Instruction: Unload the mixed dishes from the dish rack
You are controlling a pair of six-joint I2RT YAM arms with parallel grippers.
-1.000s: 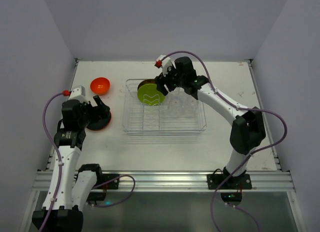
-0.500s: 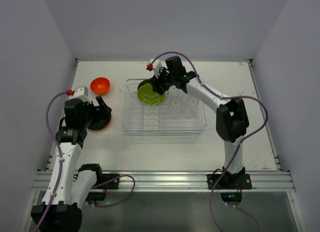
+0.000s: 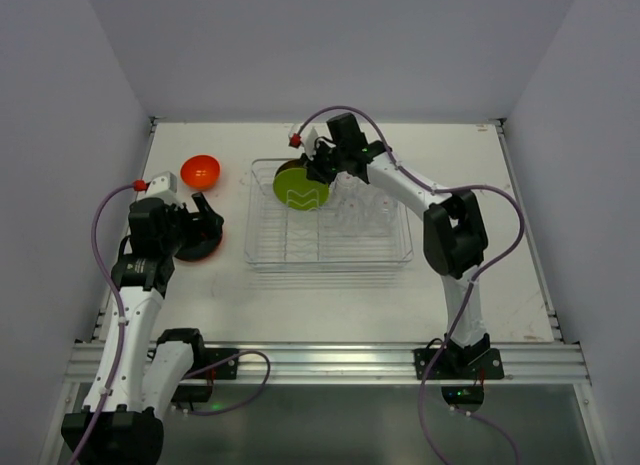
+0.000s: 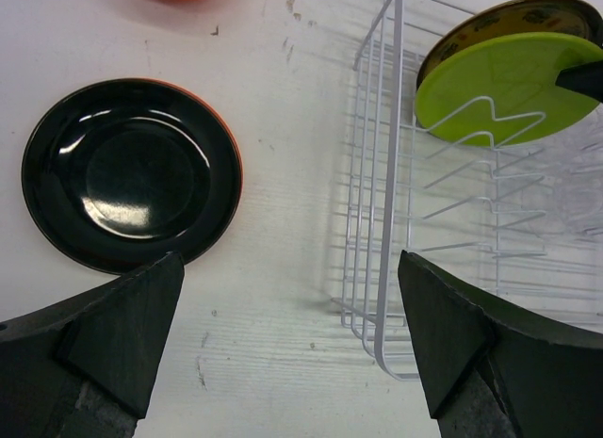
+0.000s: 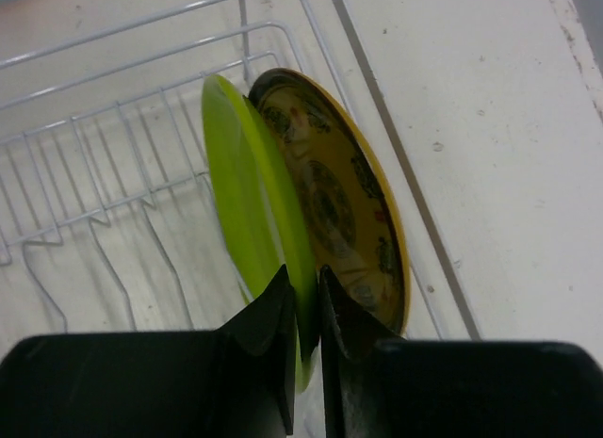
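The dish rack (image 3: pixel 330 247) sits mid-table. A lime green plate (image 3: pixel 300 190) stands on edge at its far left corner, with a yellow-brown plate (image 3: pixel 290 167) just behind it. My right gripper (image 3: pixel 322 173) is shut on the green plate's rim. In the right wrist view its fingertips (image 5: pixel 306 292) pinch the lime green plate (image 5: pixel 250 184), and the yellow-brown plate (image 5: pixel 339 202) stands close beside it. My left gripper (image 4: pixel 292 353) hangs open over bare table between a black plate (image 4: pixel 127 174) and the dish rack (image 4: pixel 386 221). Clear cups (image 3: pixel 365 210) show faintly in the rack.
An orange bowl (image 3: pixel 200 171) lies on the table at the far left. The black plate (image 3: pixel 200 247) rests flat left of the rack, and an orange edge (image 4: pixel 236 165) shows under its right side. Grey walls enclose the table on three sides.
My right gripper has reached further left along the rack and closed its jaws on the lime green plate's rim. The left arm has barely shifted and stays open.
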